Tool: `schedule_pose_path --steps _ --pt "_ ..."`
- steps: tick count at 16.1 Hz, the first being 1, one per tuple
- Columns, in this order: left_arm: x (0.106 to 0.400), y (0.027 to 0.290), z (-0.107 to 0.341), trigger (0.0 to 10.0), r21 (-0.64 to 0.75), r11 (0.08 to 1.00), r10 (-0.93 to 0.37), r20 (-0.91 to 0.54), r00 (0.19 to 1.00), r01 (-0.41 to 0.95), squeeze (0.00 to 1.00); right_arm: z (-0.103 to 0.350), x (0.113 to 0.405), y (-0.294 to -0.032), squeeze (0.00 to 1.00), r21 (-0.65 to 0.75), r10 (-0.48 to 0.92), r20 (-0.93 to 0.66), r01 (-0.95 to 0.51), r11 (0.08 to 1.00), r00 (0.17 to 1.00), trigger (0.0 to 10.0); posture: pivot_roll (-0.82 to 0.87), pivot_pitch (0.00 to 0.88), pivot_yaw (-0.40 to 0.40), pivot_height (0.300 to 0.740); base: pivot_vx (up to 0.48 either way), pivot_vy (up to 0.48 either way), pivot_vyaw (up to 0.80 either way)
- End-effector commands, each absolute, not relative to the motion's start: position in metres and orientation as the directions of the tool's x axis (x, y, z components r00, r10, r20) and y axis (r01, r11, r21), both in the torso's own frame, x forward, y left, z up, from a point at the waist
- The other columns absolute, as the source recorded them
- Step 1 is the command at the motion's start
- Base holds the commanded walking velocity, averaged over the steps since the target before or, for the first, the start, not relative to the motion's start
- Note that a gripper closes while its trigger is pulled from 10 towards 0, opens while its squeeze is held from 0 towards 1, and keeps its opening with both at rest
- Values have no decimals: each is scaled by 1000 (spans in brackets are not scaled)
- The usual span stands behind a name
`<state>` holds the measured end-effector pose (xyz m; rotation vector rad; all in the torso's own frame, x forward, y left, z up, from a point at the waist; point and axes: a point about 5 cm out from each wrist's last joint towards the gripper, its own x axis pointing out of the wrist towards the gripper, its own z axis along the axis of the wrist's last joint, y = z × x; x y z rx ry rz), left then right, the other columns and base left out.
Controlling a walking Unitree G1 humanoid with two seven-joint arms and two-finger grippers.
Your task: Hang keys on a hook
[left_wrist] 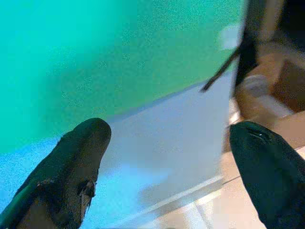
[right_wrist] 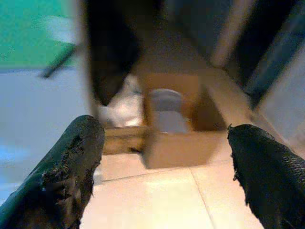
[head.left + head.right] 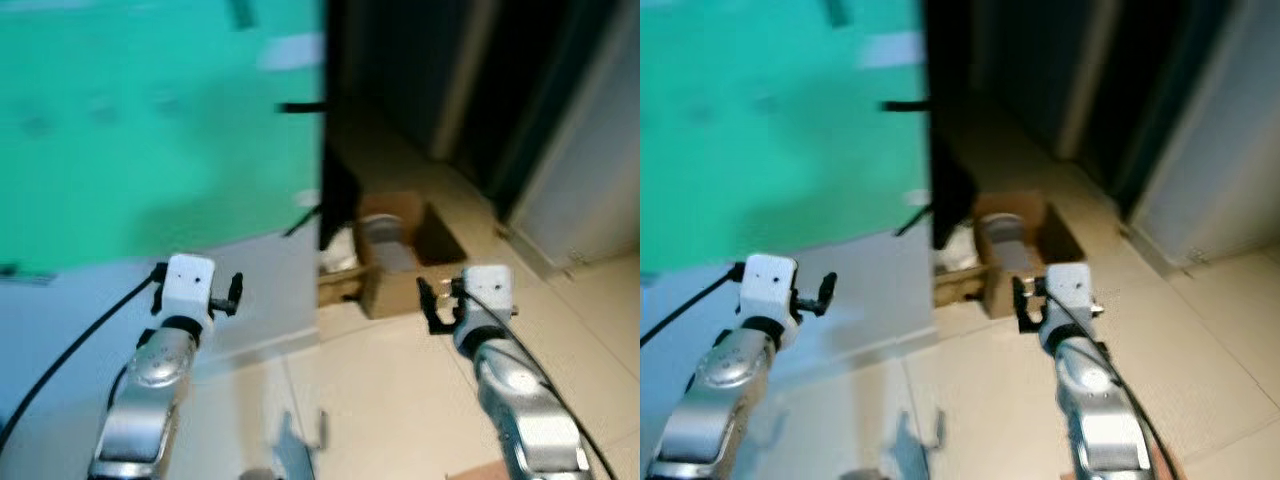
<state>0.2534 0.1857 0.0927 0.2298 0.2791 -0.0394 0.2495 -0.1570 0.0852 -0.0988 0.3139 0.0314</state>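
Overhead, the head camera looks down on both silver arms raised before a wall that is green above and pale blue-grey below, with blur across the scene. Left gripper: held up facing the wall, its two black fingers spread wide with nothing between them. Right gripper: held up over the beige tiled floor, fingers likewise spread wide and empty, aimed toward an open cardboard box. The box stands on the floor at the wall's end, just beside a dark vertical edge; a pale grey rounded object lies inside it, too blurred to identify. A thin dark rod slants out from the wall's end near the colour boundary. Keys and a hook cannot be made out, so their position and the direction of their long axis cannot be told. Beyond the box, a dark passage recedes between pale upright panels.
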Motion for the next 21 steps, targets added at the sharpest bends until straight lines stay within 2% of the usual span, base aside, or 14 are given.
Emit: schedule_pose_path --steps 1,3,5,7,9,12,21 --pt "254 180 97 10000 224 970 -36 -255 966 95 604 89 248 -163 1000 -115 -21 -284 -13 993 959 10000 -89 0 10 740 0 0 794" --pt "253 180 101 10000 226 970 -38 -212 977 87 561 88 248 -163 1000 -80 -3 -295 -21 997 956 10000 -85 0 7 740 0 0 794" --pt "249 181 98 10000 244 965 -38 -232 972 96 561 89 247 -163 1000 -104 -5 -282 -25 994 959 10000 -87 0 9 740 0 0 794" --pt "248 182 104 10000 244 966 -41 -193 980 89 549 91 249 -164 1000 -138 -24 -238 -10 990 971 10000 -77 0 10 740 0 0 797" --pt "250 179 111 10000 298 947 -77 -156 985 121 565 88 249 -165 1000 -154 -48 -252 9 988 966 10000 -72 0 18 740 0 0 800" --pt "252 181 113 10000 273 949 -118 -157 980 158 584 85 249 -165 1000 -108 -65 -272 37 994 960 10000 -69 0 35 740 0 0 794" --pt "257 184 114 10000 271 953 -97 -145 985 134 675 88 253 -158 1000 -127 -29 -250 -3 992 968 10000 -70 0 32 740 306 0 800"
